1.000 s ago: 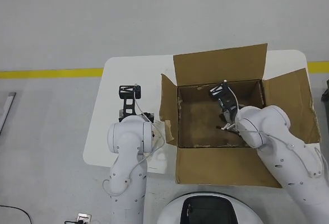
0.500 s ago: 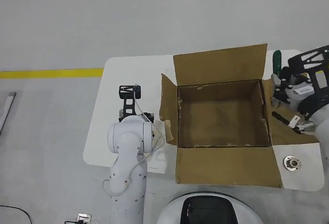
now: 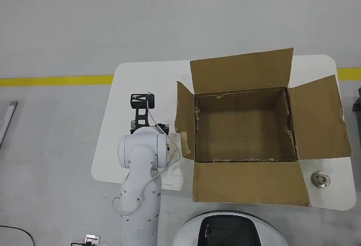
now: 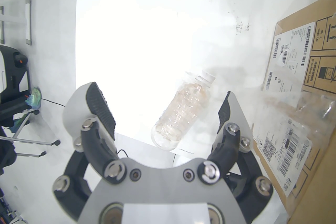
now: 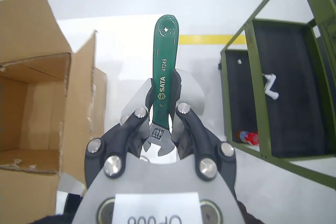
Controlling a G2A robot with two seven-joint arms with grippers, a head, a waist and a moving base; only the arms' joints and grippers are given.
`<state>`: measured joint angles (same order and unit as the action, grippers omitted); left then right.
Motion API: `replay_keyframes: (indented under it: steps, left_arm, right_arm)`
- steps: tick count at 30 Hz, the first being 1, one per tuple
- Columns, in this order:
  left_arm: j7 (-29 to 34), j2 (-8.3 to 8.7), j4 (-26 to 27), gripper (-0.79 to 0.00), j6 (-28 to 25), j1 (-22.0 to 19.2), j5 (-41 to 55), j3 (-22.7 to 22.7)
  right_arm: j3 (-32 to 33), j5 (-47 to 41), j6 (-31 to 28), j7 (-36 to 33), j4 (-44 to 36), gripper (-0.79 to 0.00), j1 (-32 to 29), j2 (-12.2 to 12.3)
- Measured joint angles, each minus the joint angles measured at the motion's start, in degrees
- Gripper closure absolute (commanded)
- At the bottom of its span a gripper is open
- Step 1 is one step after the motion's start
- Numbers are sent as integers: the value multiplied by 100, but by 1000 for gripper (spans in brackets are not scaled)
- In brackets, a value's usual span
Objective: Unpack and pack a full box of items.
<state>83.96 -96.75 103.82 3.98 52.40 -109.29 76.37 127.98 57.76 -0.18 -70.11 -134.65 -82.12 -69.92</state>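
Observation:
An open cardboard box (image 3: pixel 248 183) stands on the white table (image 3: pixel 137 77), its inside bare. My left gripper (image 3: pixel 142 97) hangs open over the table to the left of the box. In the left wrist view a clear plastic bottle (image 4: pixel 181 112) lies on its side on the table just beyond the open left gripper (image 4: pixel 160 95), near the box's labelled side (image 4: pixel 302 57). My right gripper (image 5: pixel 164 86) is shut on a green-handled adjustable wrench (image 5: pixel 165 38), held in the air beside the box's flap (image 5: pixel 34 33), handle pointing away from the wrist.
A small round metal part (image 3: pixel 320 179) lies on the table by the box's front right corner. Crumpled clear plastic film (image 4: pixel 296 109) rests against the box's side. A green metal rack (image 5: pixel 278 93) with dark trays stands off the table's right end.
The right arm has risen out of the box with the wrench, swung to the right and left the top view, uncovering the round metal part. The left arm has kept still.

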Motion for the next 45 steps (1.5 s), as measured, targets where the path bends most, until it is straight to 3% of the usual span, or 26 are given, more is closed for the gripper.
replay_keyframes:
  steps: [6,11,29,35,42,45]
  left_arm:
    - [0,0,0,-785,0,0,0,0]
    - [0,0,0,-785,0,0,0,0]
    - [0,0,0,-785,0,0,0,0]
    - [0,0,0,-785,0,0,0,0]
    - [0,0,0,-785,0,0,0,0]
    - [0,0,0,-785,0,0,0,0]
  right_arm:
    - [209,-446,-109,-120,199,0,-1027,-70]
    - [-149,-291,-324,40,730,0,-1314,-55]
    - [-1520,682,-643,-201,1801,-6,-525,142]
    - [-1727,750,-585,-226,1925,-154,-451,171]
    - [-1828,752,-502,-234,1934,-169,-474,198]
    - [-1830,729,-469,-240,1885,-225,-506,210]
